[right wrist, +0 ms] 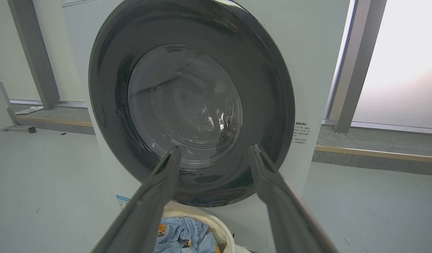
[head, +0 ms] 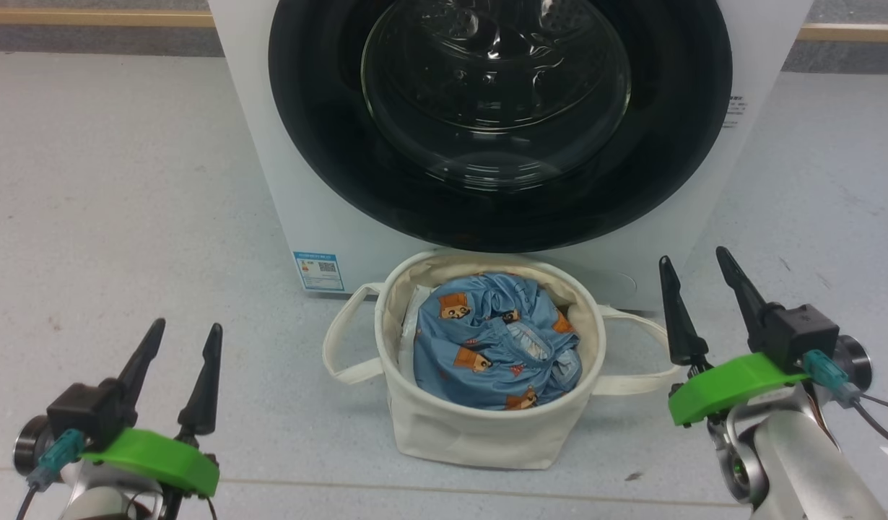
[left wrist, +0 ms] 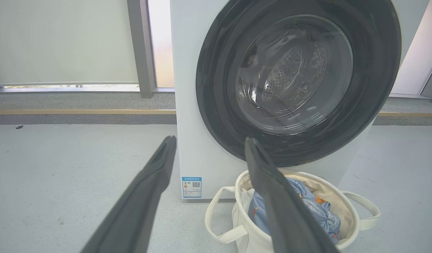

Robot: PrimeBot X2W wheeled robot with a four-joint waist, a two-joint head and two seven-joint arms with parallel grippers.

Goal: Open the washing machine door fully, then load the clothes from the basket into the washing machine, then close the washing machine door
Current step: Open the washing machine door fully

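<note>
The white washing machine (head: 299, 209) stands straight ahead with its round black-rimmed door (head: 321, 144) flat against its front. In front of it sits the cream canvas basket (head: 480, 433), holding blue clothes (head: 487, 347) printed with small bears. My left gripper (head: 186, 328) hovers low at the basket's left, open and empty. At the basket's right, the right gripper (head: 695, 258) is open and empty too. The door (left wrist: 216, 88) and basket (left wrist: 346, 218) appear in the left wrist view beyond that gripper (left wrist: 209, 140). The right wrist view has the door (right wrist: 268, 88) past that gripper (right wrist: 216, 149), and the clothes (right wrist: 184, 235) at the bottom.
Grey floor (head: 126, 217) spreads to both sides of the machine. A wooden strip (head: 90, 16) runs along the back wall. A blue label (head: 318, 271) marks the machine's lower left corner. Window frames (left wrist: 140, 49) stand behind the machine.
</note>
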